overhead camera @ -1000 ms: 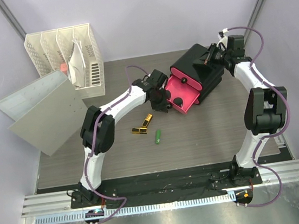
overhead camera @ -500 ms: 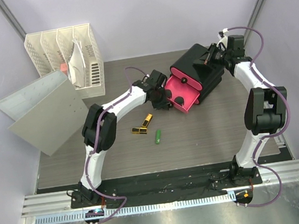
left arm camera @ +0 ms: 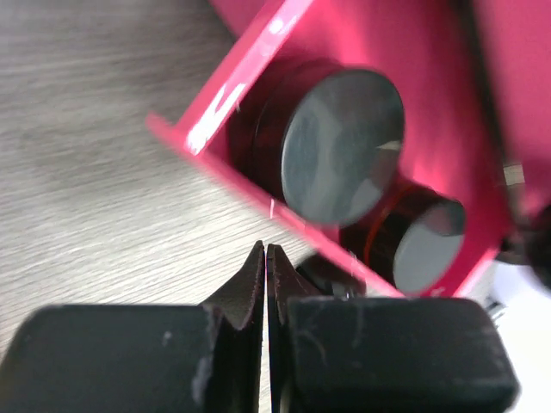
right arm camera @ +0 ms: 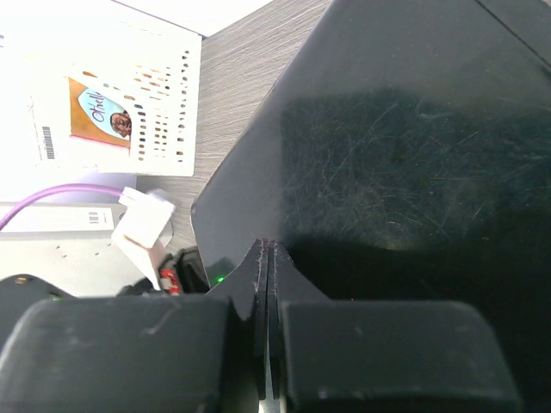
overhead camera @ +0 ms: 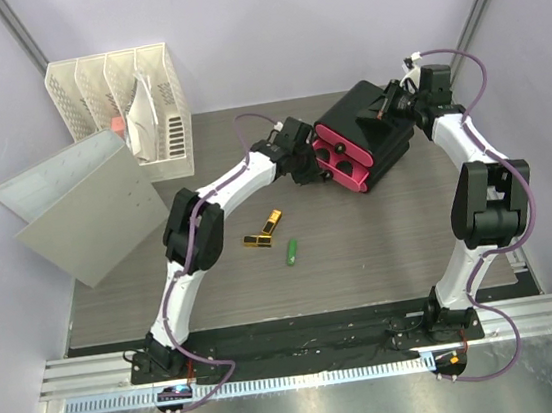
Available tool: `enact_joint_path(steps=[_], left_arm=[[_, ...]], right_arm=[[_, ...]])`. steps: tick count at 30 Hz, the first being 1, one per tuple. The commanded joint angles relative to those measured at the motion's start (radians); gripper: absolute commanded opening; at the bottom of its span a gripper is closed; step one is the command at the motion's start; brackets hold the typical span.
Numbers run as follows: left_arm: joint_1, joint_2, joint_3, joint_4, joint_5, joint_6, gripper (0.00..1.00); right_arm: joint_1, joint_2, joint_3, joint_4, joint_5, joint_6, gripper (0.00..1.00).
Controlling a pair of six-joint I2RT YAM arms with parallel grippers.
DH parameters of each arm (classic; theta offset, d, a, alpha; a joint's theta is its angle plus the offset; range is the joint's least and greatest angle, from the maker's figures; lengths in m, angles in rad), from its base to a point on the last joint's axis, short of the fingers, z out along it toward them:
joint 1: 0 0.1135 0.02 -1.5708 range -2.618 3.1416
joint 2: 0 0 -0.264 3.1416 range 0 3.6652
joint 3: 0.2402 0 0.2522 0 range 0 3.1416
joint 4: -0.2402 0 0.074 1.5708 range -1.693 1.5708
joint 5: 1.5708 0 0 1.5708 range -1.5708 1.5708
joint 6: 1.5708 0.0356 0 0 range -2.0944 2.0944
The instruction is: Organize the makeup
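Note:
Two gold-black lipsticks [overhead camera: 273, 221] [overhead camera: 256, 239] and a green stick [overhead camera: 292, 252] lie on the table in front of the black organizer box [overhead camera: 377, 124]. Its lower pink drawer still stands partly open. My left gripper [overhead camera: 308, 163] is shut and empty, its tip [left arm camera: 265, 251] right at the pink drawer front. Two round black discs [left arm camera: 343, 146] [left arm camera: 428, 243] show against the pink [left arm camera: 258, 69]; I cannot tell whether they are loose. My right gripper [overhead camera: 395, 106] is shut and rests on the box top [right arm camera: 387, 129]. Foundation bottles and the orange tube are out of view.
A white file rack [overhead camera: 127, 99] stands at the back left. A grey board [overhead camera: 79, 205] leans beside it over the table's left edge. The rack also shows in the right wrist view [right arm camera: 164, 95].
The lower pink drawer stood further open a second ago and is now partly pushed in. My left gripper moved up and to the right with it. The right arm has not moved.

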Motion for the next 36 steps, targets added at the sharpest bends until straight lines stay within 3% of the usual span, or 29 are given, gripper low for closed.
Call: enact_joint_path(steps=[1,11,16,23,33,36], left_arm=[[-0.004,0.018,0.098,0.104,0.028,-0.048,0.0],[0.003,0.12,0.233,0.137,0.112,-0.133,0.0],[0.016,0.028,0.083,0.16,0.052,-0.116,0.0],[0.038,-0.164,-0.172,0.237,-0.004,-0.091,0.35],[0.047,-0.086,-0.22,0.31,0.147,-0.139,0.62],[0.047,-0.057,-0.215,0.352,0.164,-0.154,0.65]], right_arm=[[0.007,0.099,-0.076,-0.256,0.117,-0.084,0.01],[0.007,0.107,-0.073,-0.256,0.116,-0.082,0.01],[0.007,0.104,-0.072,-0.258,0.117,-0.082,0.01],[0.007,0.11,-0.072,-0.258,0.116,-0.082,0.01],[0.007,0.121,-0.055,-0.26,0.111,-0.082,0.01],[0.007,0.121,-0.059,-0.261,0.111,-0.084,0.01]])
